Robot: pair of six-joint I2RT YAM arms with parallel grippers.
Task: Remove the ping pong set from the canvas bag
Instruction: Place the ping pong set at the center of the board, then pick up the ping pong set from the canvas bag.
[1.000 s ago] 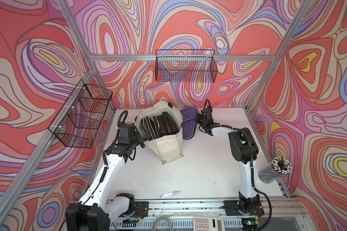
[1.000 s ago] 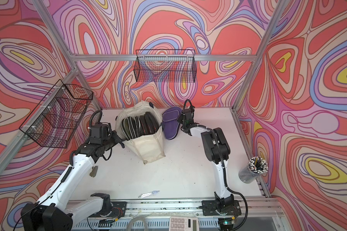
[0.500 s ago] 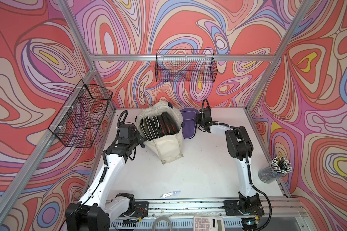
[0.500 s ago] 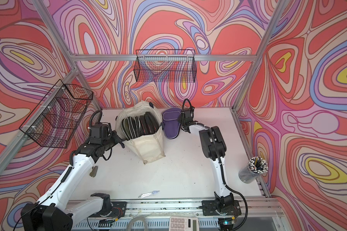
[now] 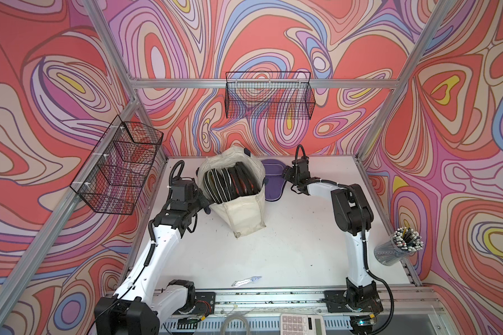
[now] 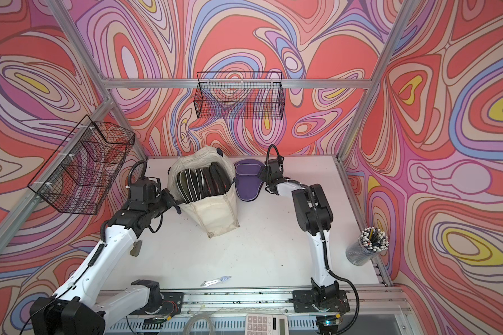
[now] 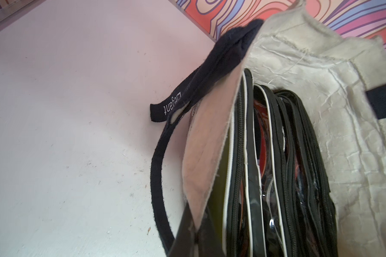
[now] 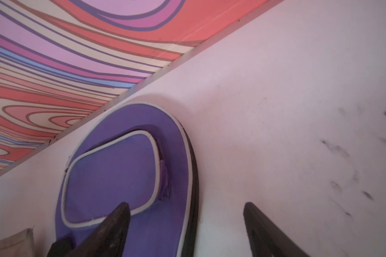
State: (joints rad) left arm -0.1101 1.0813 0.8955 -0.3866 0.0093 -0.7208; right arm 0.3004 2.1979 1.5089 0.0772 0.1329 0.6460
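Two white-and-black robot arms are reaching from the near rail across a white counter [image 5: 288, 246]. At the near edge a pale pocket calculator [image 5: 301, 323] is lying, with a small clear pen-like object [image 5: 246, 281] just beyond it. Off to the right a clear cup of pencils [image 5: 395, 252] is standing.

Farther in, the cream-white canvas bag [image 5: 244, 214] with navy strap handles [image 7: 172, 104] is standing upright with its mouth gaping. Several black zippered cases [image 5: 230, 182] with white piping are sitting on edge inside it. The left fingers [image 7: 183, 244] are pinching the bag's rim, closed tight on the cloth.

Just beside the bag, on its right, a purple paddle-shaped fabric case [image 5: 272, 182] edged in white is lying flat on the counter, outside the bag. The right fingers [image 8: 118, 218] are spreading wide and gripping nothing, one over the purple case, its partner over bare counter. On the walls behind, black wire baskets [image 5: 269, 95] are hanging.
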